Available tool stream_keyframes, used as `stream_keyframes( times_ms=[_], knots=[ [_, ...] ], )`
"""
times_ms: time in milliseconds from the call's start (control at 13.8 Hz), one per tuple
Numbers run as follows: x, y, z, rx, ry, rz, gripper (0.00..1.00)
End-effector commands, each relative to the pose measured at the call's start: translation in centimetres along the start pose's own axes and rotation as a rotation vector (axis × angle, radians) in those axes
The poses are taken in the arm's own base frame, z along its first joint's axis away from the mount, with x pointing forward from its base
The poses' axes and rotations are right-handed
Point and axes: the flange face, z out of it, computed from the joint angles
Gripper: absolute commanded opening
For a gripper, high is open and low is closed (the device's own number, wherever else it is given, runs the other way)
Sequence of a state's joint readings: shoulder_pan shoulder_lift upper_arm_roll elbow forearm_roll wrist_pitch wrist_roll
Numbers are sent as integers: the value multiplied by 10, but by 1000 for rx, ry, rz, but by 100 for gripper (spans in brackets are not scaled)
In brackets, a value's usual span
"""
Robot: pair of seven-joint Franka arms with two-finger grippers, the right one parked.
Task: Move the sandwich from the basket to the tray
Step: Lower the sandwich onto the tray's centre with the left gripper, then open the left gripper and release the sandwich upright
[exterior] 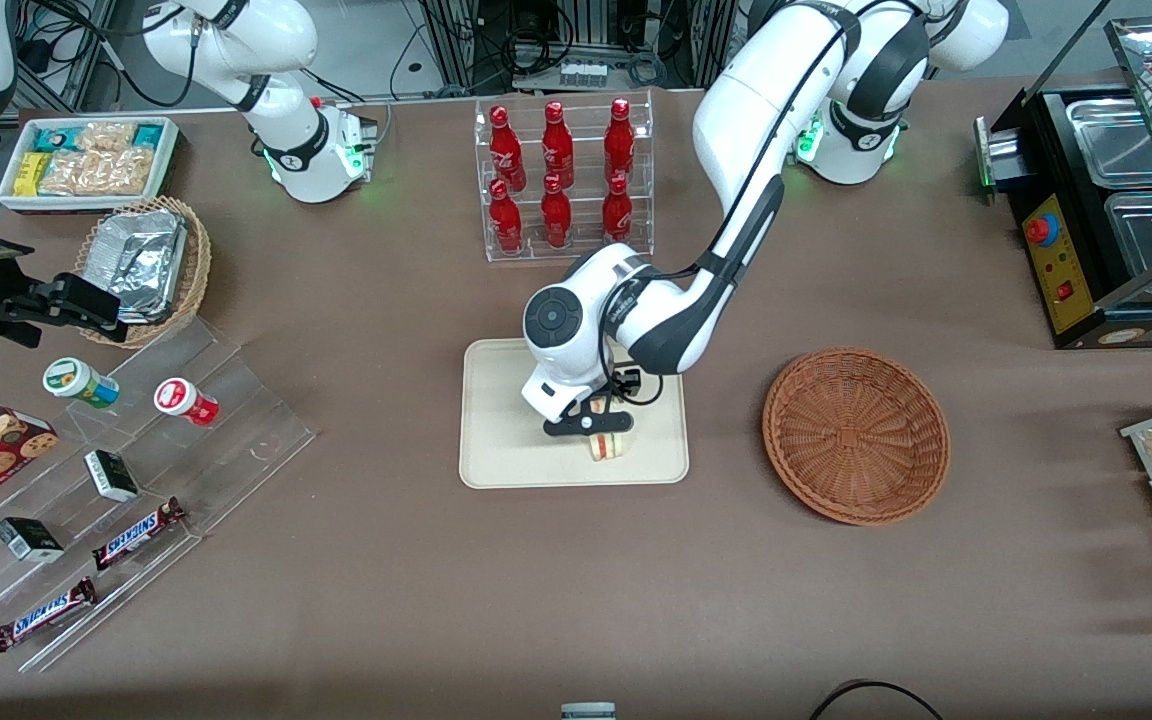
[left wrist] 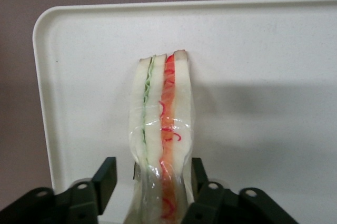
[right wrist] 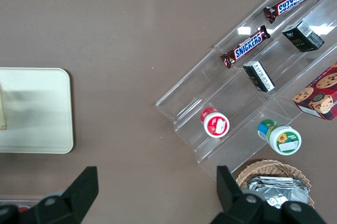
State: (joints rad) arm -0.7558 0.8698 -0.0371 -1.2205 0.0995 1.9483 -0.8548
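Observation:
The sandwich (exterior: 610, 446) rests on the cream tray (exterior: 506, 440), near the middle of the tray. In the left wrist view the sandwich (left wrist: 160, 118) is wrapped in clear film and shows green and red filling on the tray (left wrist: 263, 50). My left gripper (exterior: 598, 425) is low over the tray and straddles the sandwich. In the wrist view the gripper (left wrist: 151, 175) is open: one finger (left wrist: 105, 174) stands clear of the bread, the other (left wrist: 198, 174) is close beside it. The reddish-brown basket (exterior: 856, 435) lies empty toward the working arm's end.
A clear rack of red bottles (exterior: 564, 180) stands farther from the camera than the tray. Toward the parked arm's end are an acrylic stand with snacks (exterior: 116, 480), a tan basket of foil trays (exterior: 146, 265) and a white bin (exterior: 86, 160). A black appliance (exterior: 1116, 200) stands toward the working arm's end.

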Motion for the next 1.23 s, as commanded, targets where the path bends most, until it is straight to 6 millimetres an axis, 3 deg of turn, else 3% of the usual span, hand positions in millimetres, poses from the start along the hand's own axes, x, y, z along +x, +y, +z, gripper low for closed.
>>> stream_keyframes(
  times_ms=[0,217,361,578,795,867,940,1157],
  knots=[
    [8,-5,-26,-18,28,-20,99],
    [23,-28,-67,-43,48,-81,99],
    [39,-60,-105,-57,54,-185,99],
    [67,-140,-165,-66,29,-293,99],
    [72,-225,-196,-40,-2,-362,99],
    [81,-267,-209,-52,3,-379,99],
    [85,-296,-223,-58,5,-375,99],
    [90,-371,-254,-68,12,-425,99]
  ],
)
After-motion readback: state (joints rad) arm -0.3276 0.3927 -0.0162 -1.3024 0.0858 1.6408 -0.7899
